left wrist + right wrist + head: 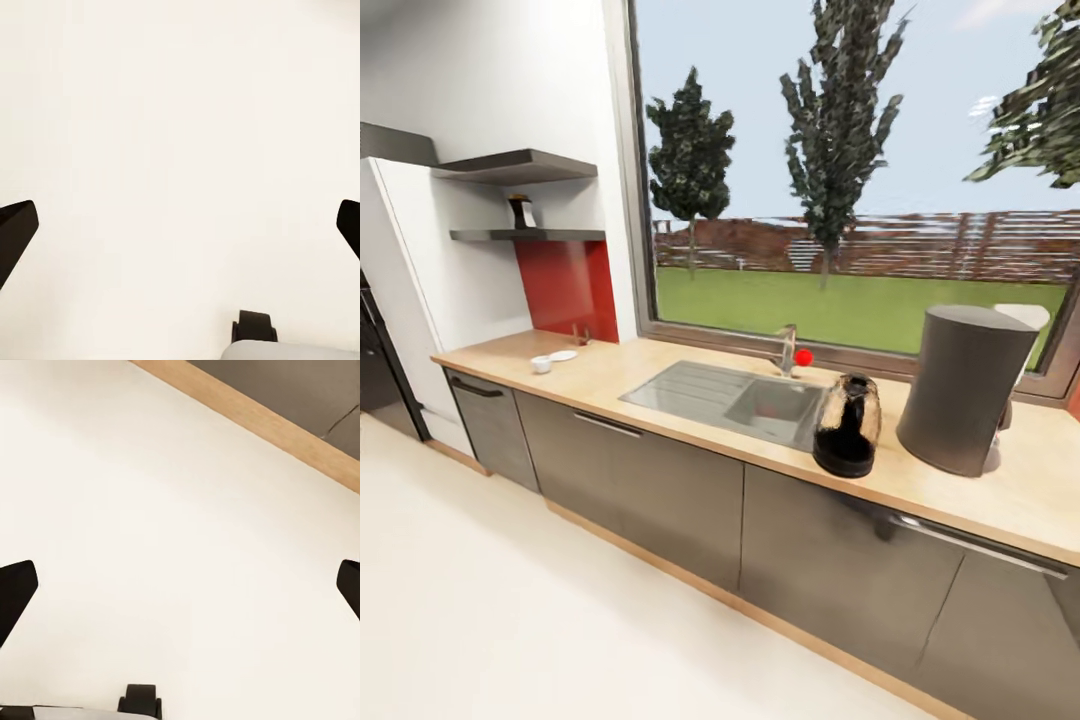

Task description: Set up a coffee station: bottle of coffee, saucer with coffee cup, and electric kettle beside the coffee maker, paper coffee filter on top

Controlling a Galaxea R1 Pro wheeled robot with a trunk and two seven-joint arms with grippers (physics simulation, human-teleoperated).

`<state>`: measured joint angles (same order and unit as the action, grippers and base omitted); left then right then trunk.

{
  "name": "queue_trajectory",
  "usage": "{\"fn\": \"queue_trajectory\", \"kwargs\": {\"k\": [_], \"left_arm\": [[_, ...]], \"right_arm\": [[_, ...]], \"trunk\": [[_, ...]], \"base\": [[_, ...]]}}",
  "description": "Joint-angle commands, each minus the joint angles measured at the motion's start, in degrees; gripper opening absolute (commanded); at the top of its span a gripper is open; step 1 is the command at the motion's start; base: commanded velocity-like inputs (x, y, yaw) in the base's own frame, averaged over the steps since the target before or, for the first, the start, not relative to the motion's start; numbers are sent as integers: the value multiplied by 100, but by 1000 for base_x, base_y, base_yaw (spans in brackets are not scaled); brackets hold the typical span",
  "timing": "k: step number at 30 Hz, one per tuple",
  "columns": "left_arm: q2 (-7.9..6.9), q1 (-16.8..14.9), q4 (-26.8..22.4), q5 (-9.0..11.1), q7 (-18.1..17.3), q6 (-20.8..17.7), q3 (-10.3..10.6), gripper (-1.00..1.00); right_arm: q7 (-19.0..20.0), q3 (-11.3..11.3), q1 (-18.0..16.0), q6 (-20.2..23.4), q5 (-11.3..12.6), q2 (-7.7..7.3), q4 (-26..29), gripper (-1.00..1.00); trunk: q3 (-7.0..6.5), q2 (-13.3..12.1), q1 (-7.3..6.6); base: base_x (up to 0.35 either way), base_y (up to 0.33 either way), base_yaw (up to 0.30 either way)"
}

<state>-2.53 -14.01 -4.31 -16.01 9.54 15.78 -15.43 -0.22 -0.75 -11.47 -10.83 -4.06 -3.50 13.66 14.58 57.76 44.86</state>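
On the kitchen countertop: electric kettle beside coffee maker | left gripper, right gripper: both spread wide over floor, holding nothing

Steel sink — tap, window.

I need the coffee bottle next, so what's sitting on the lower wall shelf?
On the lower shelf stands one small dark bottle of coffee with a pale label. The upper shelf is seen from below, so its top is hidden.
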Motion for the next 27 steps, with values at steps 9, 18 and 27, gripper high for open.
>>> {"fn": "queue_trajectory", "kwargs": {"k": [9,18,27], "left_arm": [[1,-6,9,-61,22,21,-37,100],[4,-6,9,-61,22,21,-34,100],[3,-6,9,-61,22,21,-31,100]], "right_arm": [[-12,-4,-4,-16,-40,38,-4,100],[-13,-4,-4,-21,-42,42,-4,100],[-21,-4,-4,-24,-42,47,-188,100]], "trunk": [[7,5,3],[7,5,3],[7,5,3]], "base": [[256,221,145],[310,101,263],[328,4,271]]}}
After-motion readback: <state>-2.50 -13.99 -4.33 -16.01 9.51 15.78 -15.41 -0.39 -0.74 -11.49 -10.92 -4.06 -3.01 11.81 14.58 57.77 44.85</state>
